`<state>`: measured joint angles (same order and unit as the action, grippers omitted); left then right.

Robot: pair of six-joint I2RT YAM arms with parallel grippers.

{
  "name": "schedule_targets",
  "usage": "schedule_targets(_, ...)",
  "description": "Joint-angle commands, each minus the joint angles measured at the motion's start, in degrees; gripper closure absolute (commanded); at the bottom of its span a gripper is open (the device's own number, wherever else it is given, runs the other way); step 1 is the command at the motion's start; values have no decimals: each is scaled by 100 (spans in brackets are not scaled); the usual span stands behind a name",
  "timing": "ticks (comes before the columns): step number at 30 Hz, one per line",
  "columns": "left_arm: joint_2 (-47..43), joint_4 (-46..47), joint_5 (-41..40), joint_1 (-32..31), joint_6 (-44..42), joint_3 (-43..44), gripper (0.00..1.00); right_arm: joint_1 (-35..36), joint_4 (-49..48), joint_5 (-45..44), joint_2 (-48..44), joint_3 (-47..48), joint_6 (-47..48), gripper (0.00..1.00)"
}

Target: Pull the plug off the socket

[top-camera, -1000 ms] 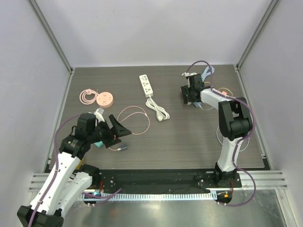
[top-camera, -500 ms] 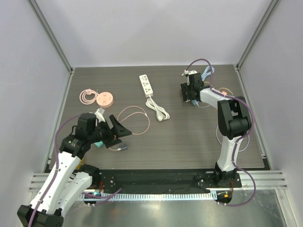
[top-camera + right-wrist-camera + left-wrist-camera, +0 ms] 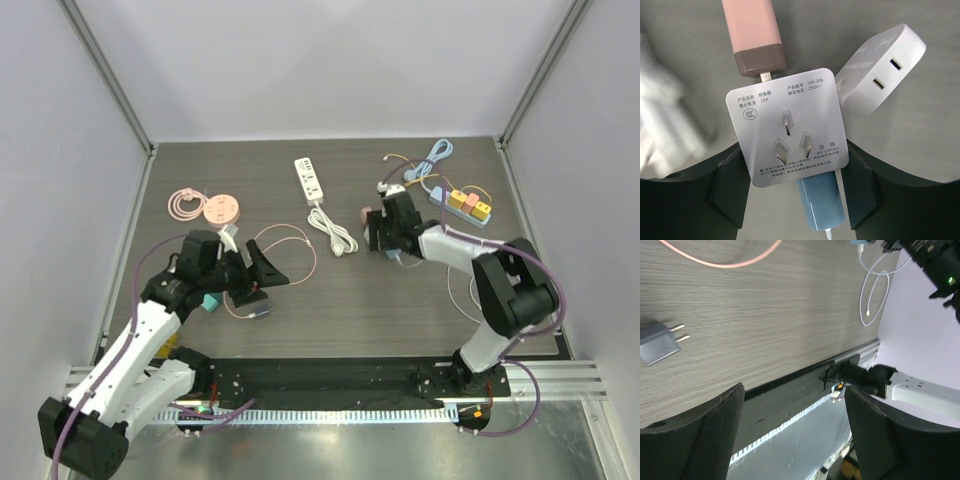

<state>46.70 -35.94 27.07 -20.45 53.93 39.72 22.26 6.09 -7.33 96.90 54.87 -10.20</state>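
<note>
- The white adapter [image 3: 790,130] is clamped mid-frame by the right gripper [image 3: 796,167]
- The pink plug [image 3: 752,35], upper left, is not yet pulled off
- The left gripper [image 3: 795,432] is spread wide, empty

Seen from above, the right gripper [image 3: 386,235] covers the white adapter [image 3: 789,132], and only a stub of the pink plug [image 3: 366,215] peeks out beside it. On the right wrist camera that plug runs off the top edge. The blue plug [image 3: 822,205] starts behind the adapter and its cable is cut off at the bottom. The adapter's socket face is turned away, so I can't tell what is seated in it. One corner of the white charger block [image 3: 882,70] is tucked behind it. A white blur [image 3: 665,125] on the left is too soft to name. On the left wrist camera the grey plug [image 3: 659,342] is clipped by the left edge, and the pink cable [image 3: 720,262] leaves at the top.
</note>
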Motion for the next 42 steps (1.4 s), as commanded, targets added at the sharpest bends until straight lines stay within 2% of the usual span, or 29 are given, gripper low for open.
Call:
schedule_targets(1,304,720,-8,-432,65,316,20,594,-20,-214,-715,-652,-615,99)
schedule_targets(5,1067,1325,-649,-1494,39,475,23,1094,551,-401,-1409,-1336,-1054,99)
schedule_targets(8,1525,1783,-984,-1839,12,501,29,1271,622,-287,-2077,-1881,-1546,99)
schedule_targets(10,1842,2379,-976,-1858,178,291,33,1359,613,-190,-2533,-2277,-1757,99)
schedule_targets(12,2148,3150,-836,-1866,380,141,34,1404,622,-190,-2851,-2498,-1880,99)
schedule_targets(14,2474,3505,-572,-1866,469,158,33,1421,465,72,-3236,-2752,-2021,99)
schedule_targets(17,3204,3936,-160,-1901,539,544,24,1430,306,284,-3528,-2973,-2057,99)
schedule_targets(21,3907,4182,-61,-1963,618,993,24,1439,147,390,-3556,-3079,-2013,99)
schedule_targets(26,4469,4745,-184,-1989,978,1055,25,1430,16,513,-3634,-3166,-1969,99)
schedule_targets(32,5366,5210,202,-2060,1233,1459,24,1421,-64,566,-3740,-3220,-1951,99)
schedule_targets(42,6105,5747,18,-2288,1278,1793,24,1430,-108,610,-3679,-3211,-1933,99)
